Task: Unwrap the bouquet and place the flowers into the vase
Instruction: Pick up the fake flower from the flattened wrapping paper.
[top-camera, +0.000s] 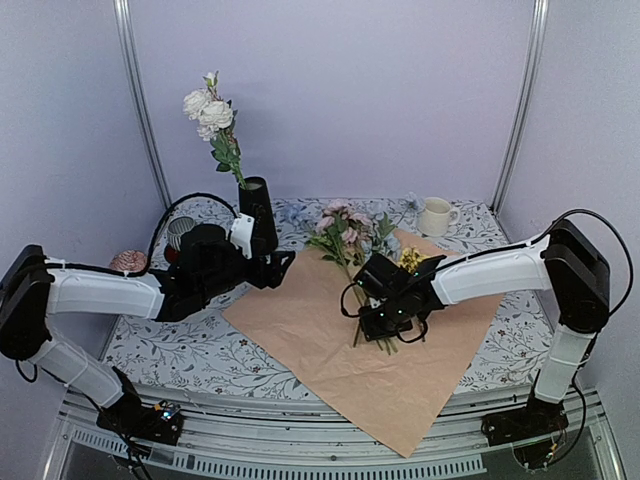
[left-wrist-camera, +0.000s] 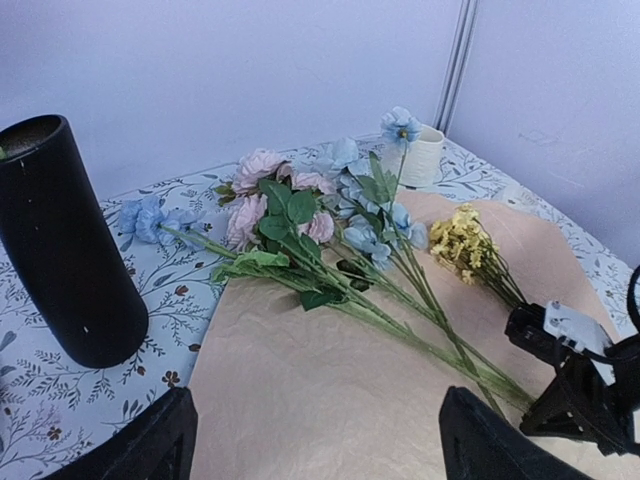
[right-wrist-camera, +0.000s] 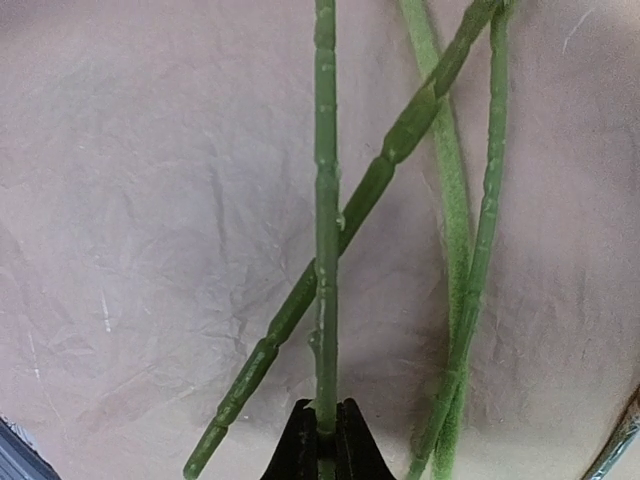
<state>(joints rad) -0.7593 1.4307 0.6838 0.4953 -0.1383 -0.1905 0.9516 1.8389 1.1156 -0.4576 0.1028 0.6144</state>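
The bouquet lies unwrapped: its tan paper (top-camera: 320, 345) is spread flat, with pink, blue and yellow flowers (top-camera: 345, 232) lying loose across it. The black vase (top-camera: 258, 208) stands at the back left and holds white flowers (top-camera: 210, 108). My right gripper (right-wrist-camera: 325, 432) is shut on one green stem (right-wrist-camera: 325, 240), low over the paper near the stem ends (top-camera: 385, 318). Three other stems (right-wrist-camera: 470, 260) lie beside it. My left gripper (left-wrist-camera: 315, 445) hangs open and holds nothing over the paper's left part, to the right of the vase (left-wrist-camera: 60, 240).
A cream mug (top-camera: 435, 215) stands at the back right. A striped cup (top-camera: 180, 232) and a pink object (top-camera: 128, 262) sit at the back left behind my left arm. The floral tablecloth (top-camera: 180, 345) covers the table, and walls close in the back and sides.
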